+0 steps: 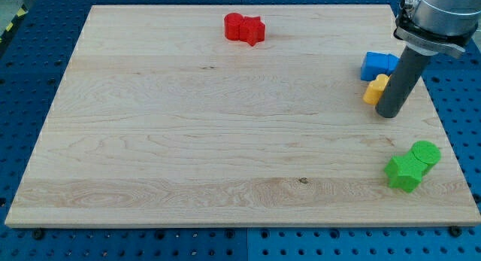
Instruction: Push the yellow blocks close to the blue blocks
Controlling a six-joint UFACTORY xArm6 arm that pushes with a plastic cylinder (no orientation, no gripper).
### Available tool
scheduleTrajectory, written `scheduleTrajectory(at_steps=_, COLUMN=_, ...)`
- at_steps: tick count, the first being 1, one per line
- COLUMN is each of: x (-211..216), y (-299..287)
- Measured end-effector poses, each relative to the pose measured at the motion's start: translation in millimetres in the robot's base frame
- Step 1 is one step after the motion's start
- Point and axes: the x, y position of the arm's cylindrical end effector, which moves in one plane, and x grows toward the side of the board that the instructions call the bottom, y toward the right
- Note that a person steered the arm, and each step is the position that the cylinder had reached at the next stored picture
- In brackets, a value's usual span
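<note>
Blue blocks (378,65) sit near the view's right edge, in the upper part; their shapes are hard to make out. A yellow block (375,89) lies just below them, touching or nearly touching. My tip (388,114) is at the end of the dark rod, right beside the yellow block on its lower right. The rod hides part of the yellow and blue blocks.
Two red blocks (245,28) sit together near the top edge of the wooden board (210,141). A green round block (425,153) and a green star-like block (404,173) lie at the view's lower right.
</note>
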Motion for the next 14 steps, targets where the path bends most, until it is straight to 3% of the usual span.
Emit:
scheduleTrajectory(at_steps=6, x=-2.1, y=-3.8)
scheduleTrajectory(at_steps=10, x=-31.0, y=-3.7)
scheduleTrajectory(at_steps=14, x=-8.5, y=49.3)
